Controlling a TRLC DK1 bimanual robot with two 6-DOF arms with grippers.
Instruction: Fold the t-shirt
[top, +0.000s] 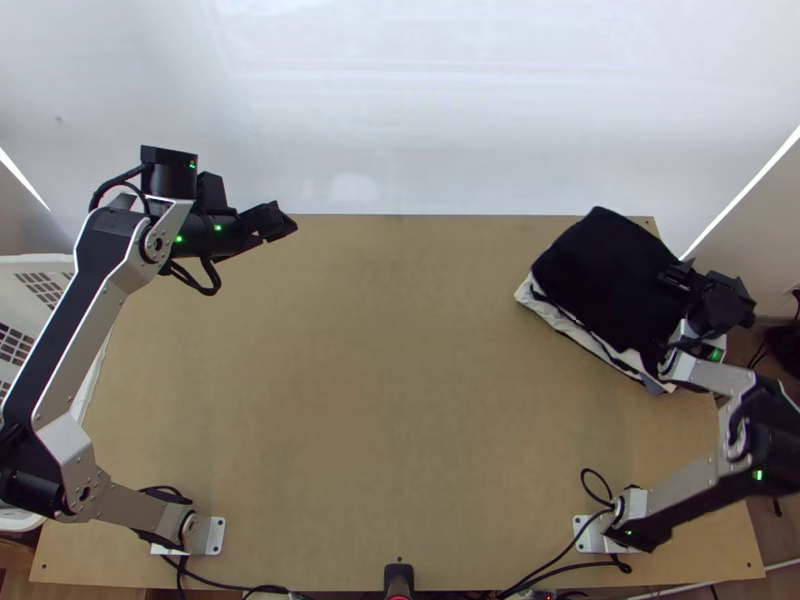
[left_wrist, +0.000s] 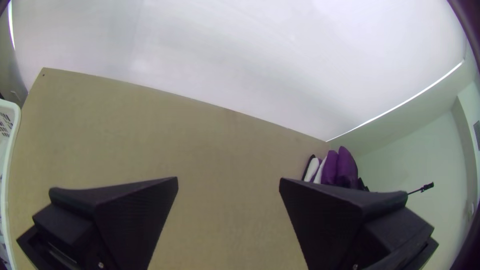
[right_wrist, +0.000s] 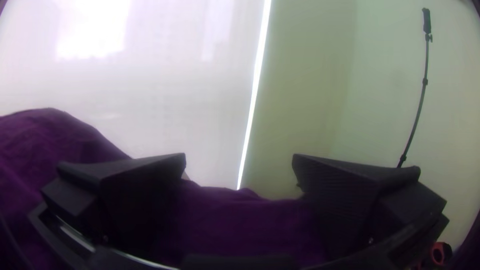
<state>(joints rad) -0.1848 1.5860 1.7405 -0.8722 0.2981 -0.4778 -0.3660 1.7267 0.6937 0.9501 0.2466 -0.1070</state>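
A folded black cloth lies on top of a stack at the table's far right; it looks dark purple in the right wrist view, where the cloth spreads below and between the fingers. My right gripper is over the stack's right side, and in its wrist view the gripper stands open, fingers wide apart. Whether it touches the cloth I cannot tell. My left gripper hangs by the table's far left edge, far from the stack; its own view shows the gripper open over bare wood.
White and dark folded cloths lie under the black one. A white basket stands at the left edge of the table. Cables run along the near edge. A white screen rises behind the table.
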